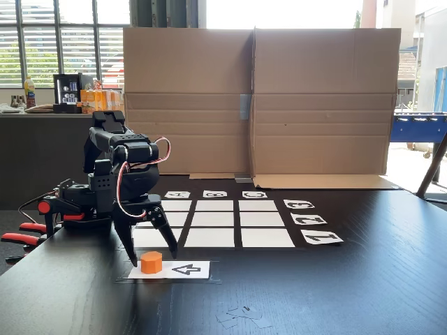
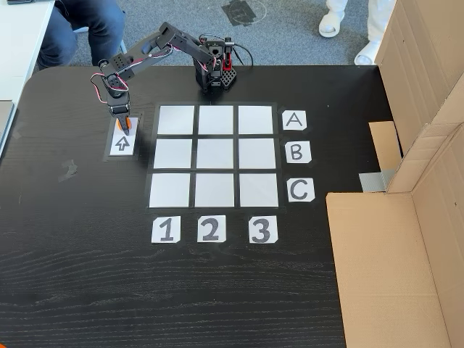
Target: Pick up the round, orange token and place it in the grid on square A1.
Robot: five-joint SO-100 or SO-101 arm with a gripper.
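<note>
The orange token (image 1: 151, 262) rests on the near-left end of a white card with a black arrow (image 1: 183, 269). My gripper (image 1: 153, 257) hangs over it, open, with one black finger on each side of the token and a gap at both. In a fixed view from above, the gripper (image 2: 123, 129) covers most of the token (image 2: 125, 125). The grid (image 2: 215, 154) lies to the right of the card in that view. Square A1 (image 2: 176, 119) is its top-left cell. In the low fixed view A1 (image 1: 147, 238) is the nearest left cell, just behind my fingers.
Letter labels (image 2: 293, 120) and number labels (image 2: 166, 229) edge the grid. Large cardboard walls (image 1: 258, 105) stand behind the table and along its right side (image 2: 428, 94). The arm's base (image 2: 216, 72) sits at the table's far edge. A person's legs (image 2: 80, 25) are near that edge.
</note>
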